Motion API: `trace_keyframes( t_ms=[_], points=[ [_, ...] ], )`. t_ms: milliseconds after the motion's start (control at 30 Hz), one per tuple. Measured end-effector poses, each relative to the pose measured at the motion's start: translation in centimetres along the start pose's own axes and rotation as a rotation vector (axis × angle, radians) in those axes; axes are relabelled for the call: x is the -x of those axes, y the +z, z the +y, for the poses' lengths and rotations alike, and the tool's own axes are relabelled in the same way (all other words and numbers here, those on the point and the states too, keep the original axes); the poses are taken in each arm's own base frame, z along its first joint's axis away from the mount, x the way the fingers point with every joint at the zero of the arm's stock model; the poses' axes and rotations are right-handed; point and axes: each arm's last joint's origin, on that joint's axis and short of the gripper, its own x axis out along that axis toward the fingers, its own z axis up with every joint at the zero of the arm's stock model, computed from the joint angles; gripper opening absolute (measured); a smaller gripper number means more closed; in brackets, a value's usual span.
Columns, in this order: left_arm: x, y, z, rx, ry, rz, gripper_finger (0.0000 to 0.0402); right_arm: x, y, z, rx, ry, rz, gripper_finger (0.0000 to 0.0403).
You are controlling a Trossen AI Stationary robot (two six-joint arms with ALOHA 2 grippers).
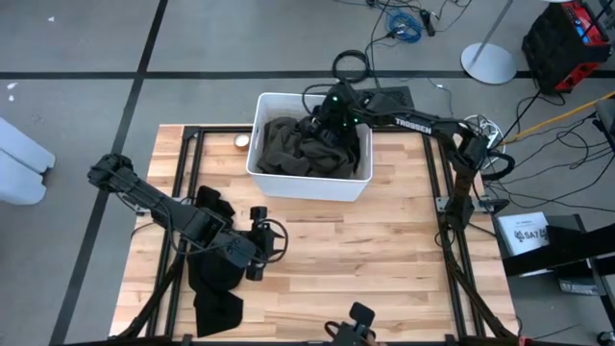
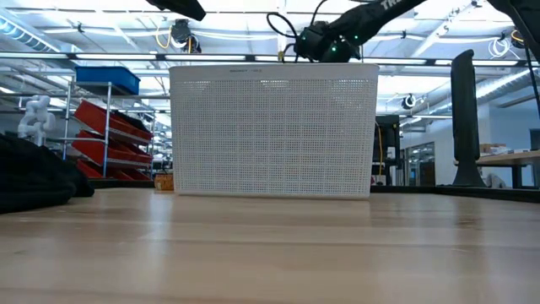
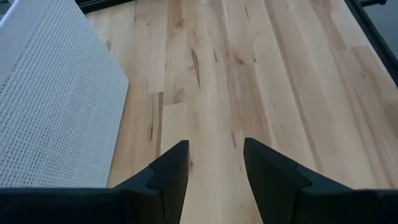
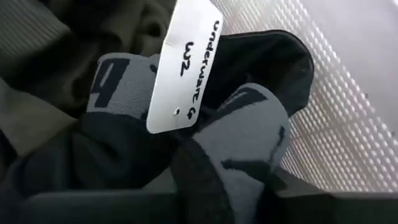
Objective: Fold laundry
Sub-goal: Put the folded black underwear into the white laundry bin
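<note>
A white perforated bin stands at the table's far middle, with a dark olive-grey garment heaped inside it. My right gripper is over the bin's far right part, pointing down into it. Right in front of it lies black underwear with a grey waistband and a white paper tag, on top of the olive cloth. A black garment lies crumpled on the table's near left, partly under my left arm. My left gripper hovers open over bare wood just right of it, with nothing between its fingers.
A small round object sits on the table by the bin's far left corner. The bin's near wall stands just beyond my left gripper. Bare wood stretches across the table's middle and right. A dark device sits at the near edge.
</note>
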Motion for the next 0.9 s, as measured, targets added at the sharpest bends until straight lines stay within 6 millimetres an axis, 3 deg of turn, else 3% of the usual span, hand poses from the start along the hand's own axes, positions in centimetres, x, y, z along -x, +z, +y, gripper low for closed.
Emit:
trace_keyframes(
  t_ms=[233, 500, 633, 733, 833, 900],
  points=[
    [0.0, 0.3, -0.1, 0.017, -0.029, -0.028, 0.0164, 2.4, 1.0, -0.1, -0.001, 0.001, 0.026, 0.0153],
    [0.0, 0.4, -0.1, 0.019, -0.028, -0.03, 0.0164, 8.8, 4.3, 0.2, 0.007, 0.013, 0.027, 0.0207],
    [0.0, 0.4, -0.1, 0.02, -0.028, -0.03, 0.0164, 11.8, 5.5, 0.9, 0.009, 0.023, -0.013, 0.0211],
    [0.0, 0.4, -0.1, 0.02, -0.028, -0.03, 0.0164, 13.0, 6.1, 1.6, 0.017, 0.034, -0.051, 0.0211],
    [0.0, 0.4, -0.1, 0.021, -0.028, -0.031, 0.0164, 12.6, 6.0, 1.9, 0.049, -0.014, -0.029, 0.0183],
    [0.0, 0.4, -0.1, 0.041, -0.028, -0.03, 0.0164, 11.4, 5.7, 1.7, 0.048, -0.054, 0.013, 0.0128]
  ],
)
